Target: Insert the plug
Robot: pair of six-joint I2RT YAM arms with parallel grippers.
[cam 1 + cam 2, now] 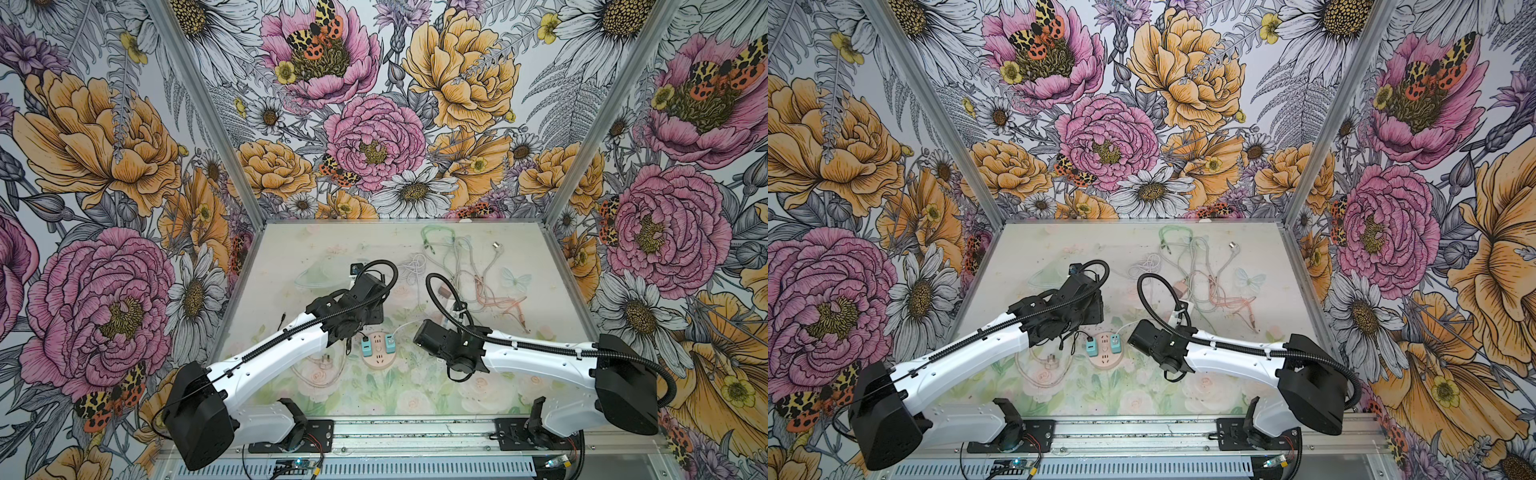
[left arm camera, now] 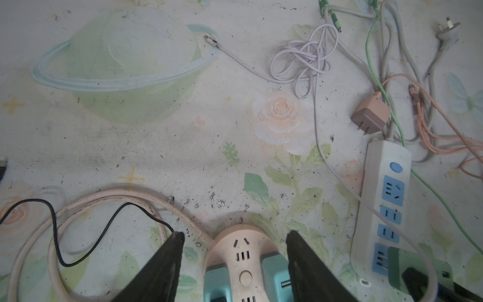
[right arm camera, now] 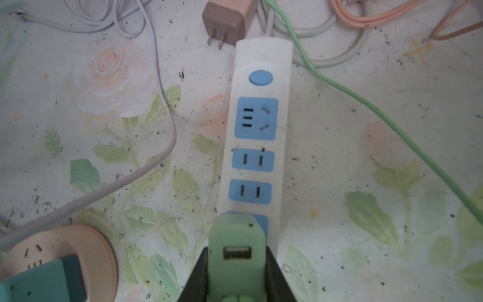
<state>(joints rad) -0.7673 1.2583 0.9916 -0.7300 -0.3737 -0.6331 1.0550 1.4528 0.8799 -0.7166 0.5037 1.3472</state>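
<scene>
Left claw [image 2: 235, 235]: jaws apart, empty, hovering over round pink socket hub [image 2: 241, 264]. Off to the hub's right is green plug [image 3: 236, 235]. It's likely light, rigid, slick plastic, so grip the flat body sides, clear of prongs. Right claw [image 3: 236, 264] is clamped on those sides, holding it over the end socket of white power strip [image 3: 261, 65] on desk [image 3: 366, 157]. Seated or not, cannot tell.

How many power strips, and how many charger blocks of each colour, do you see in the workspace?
Power strips: 2 (round pink strip, long white strip)
Teal chargers: 2
Green charger: 1
Pink-brown charger: 1
Total: 6
</scene>
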